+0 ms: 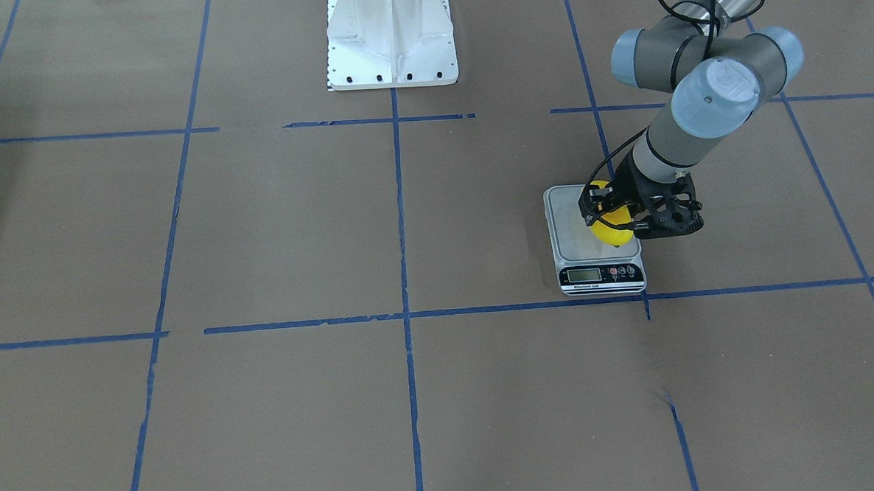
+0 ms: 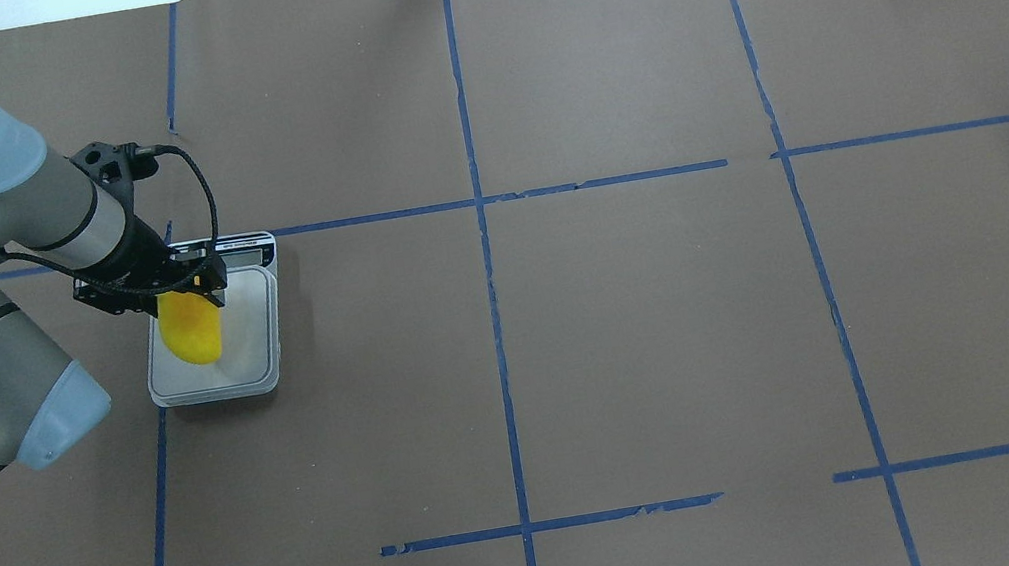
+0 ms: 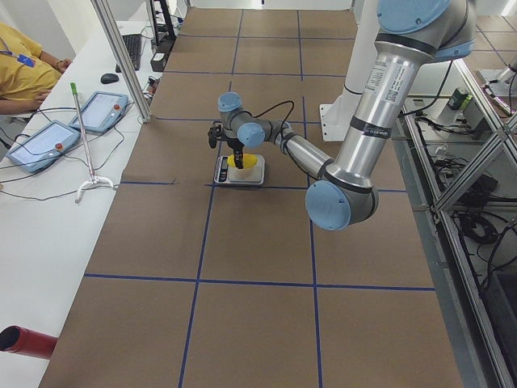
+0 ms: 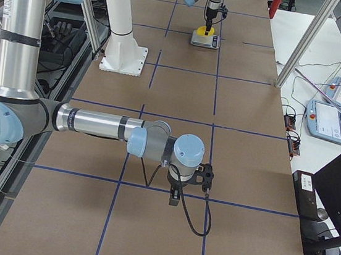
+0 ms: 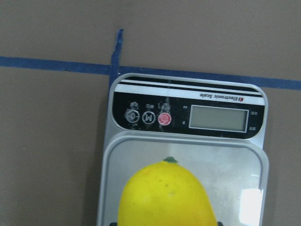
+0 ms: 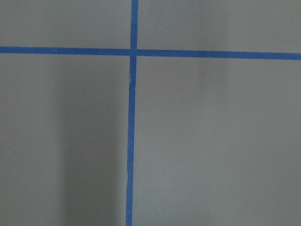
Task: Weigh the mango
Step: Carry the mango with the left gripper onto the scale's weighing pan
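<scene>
The mango [image 1: 613, 228], yellow with an orange blush, sits between the fingers of my left gripper [image 1: 612, 218] over the grey platform of the scale [image 1: 600, 274]. The gripper is shut on its upper end. In the overhead view the mango [image 2: 192, 330] slants from the gripper [image 2: 179, 289] across the scale [image 2: 253, 323]. I cannot tell whether it touches the platform. The left wrist view shows the mango [image 5: 164, 195] in front of the scale's blank display [image 5: 218, 117]. My right gripper [image 4: 190, 183] shows only in the exterior right view, low over bare table; I cannot tell its state.
The white robot base [image 1: 391, 37] stands mid-table on the robot's side. Blue tape lines [image 2: 480, 226] divide the brown table. Operator tablets [image 3: 36, 144] lie on the side bench beyond the scale's end, and a person is beside it.
</scene>
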`<action>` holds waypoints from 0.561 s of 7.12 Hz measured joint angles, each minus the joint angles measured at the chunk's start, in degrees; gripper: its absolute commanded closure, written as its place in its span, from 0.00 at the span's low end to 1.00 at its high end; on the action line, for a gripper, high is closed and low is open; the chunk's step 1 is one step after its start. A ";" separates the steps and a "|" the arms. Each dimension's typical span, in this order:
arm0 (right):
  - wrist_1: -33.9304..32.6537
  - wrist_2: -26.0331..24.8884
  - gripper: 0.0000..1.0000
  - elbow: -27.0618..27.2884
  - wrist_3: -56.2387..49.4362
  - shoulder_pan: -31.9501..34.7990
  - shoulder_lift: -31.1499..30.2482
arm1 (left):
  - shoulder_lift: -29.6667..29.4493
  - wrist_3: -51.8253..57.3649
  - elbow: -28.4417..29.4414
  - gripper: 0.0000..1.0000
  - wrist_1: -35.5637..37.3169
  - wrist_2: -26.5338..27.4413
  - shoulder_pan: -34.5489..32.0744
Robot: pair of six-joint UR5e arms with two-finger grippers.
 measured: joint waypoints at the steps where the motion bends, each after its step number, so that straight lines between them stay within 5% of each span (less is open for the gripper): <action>1: 0.00 0.00 0.00 0.00 0.00 0.00 0.00 | -0.19 0.14 0.43 1.00 0.01 0.04 0.40; 2: 0.00 0.00 0.00 0.00 0.00 0.00 0.00 | -0.26 0.17 0.82 0.70 -0.02 0.06 0.92; 3: 0.00 0.00 0.00 0.00 0.00 0.00 0.00 | -0.36 0.12 1.12 0.01 -0.06 0.06 1.32; 4: 0.00 0.00 0.00 0.00 0.00 0.00 0.00 | -0.39 0.09 1.13 0.00 -0.09 0.10 1.51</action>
